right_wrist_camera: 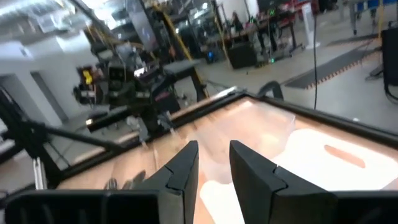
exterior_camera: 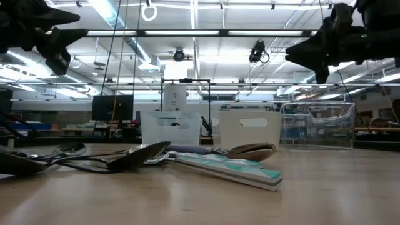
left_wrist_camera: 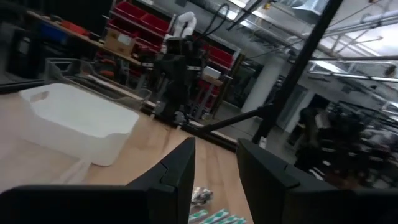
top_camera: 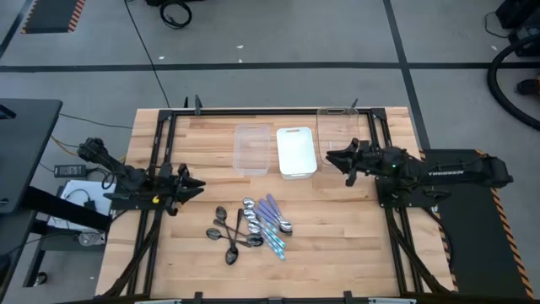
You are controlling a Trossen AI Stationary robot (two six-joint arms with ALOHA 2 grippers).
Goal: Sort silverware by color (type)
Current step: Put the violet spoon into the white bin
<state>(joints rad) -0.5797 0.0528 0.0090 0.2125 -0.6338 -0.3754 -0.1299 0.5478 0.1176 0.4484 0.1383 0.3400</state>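
The silverware (top_camera: 251, 226) lies in a loose pile on the wooden table, near its middle. It has dark spoons (top_camera: 229, 241) on the left, shiny silver spoons (top_camera: 250, 206), and blue and purple handled ones (top_camera: 274, 226) on the right. In the low view the dark spoons (exterior_camera: 125, 156) and a pale blue handle (exterior_camera: 231, 167) rest flat on the tabletop. My left gripper (top_camera: 197, 183) hovers open to the left of the pile. My right gripper (top_camera: 331, 158) hovers open to the far right of it, beside the white tray. Each is empty.
Three trays stand along the far side: a clear tray (top_camera: 251, 149), a white tray (top_camera: 296, 150) and a larger clear tray (top_camera: 337, 127). A black frame (top_camera: 160, 143) borders the table on the left and right. Bare wood lies near the pile.
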